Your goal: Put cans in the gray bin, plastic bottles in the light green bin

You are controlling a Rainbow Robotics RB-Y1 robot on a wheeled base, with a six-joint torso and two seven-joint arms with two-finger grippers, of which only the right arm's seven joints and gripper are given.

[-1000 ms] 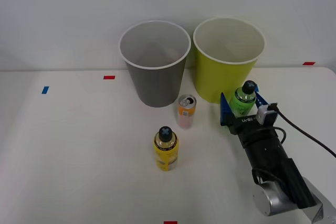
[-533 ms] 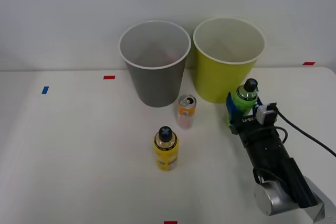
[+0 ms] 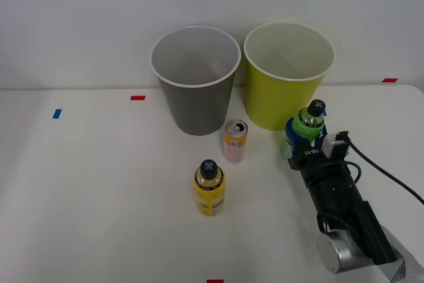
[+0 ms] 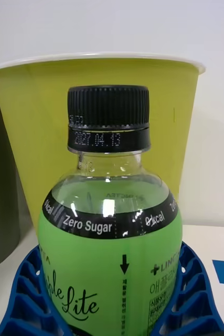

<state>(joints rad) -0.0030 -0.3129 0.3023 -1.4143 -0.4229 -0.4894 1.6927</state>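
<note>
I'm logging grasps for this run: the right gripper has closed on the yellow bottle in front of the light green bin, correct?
Not quite. The right gripper is closed on the green bottle, not the yellow one. The front view shows the yellow bottle standing free nearer the robot, and the right wrist view shows the blue fingers against the green bottle before the light green bin.

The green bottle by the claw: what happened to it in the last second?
The right claw closed its blue fingers around the green bottle, which still stands on the table. The yellow bottle, can and both bins stayed put.
</note>
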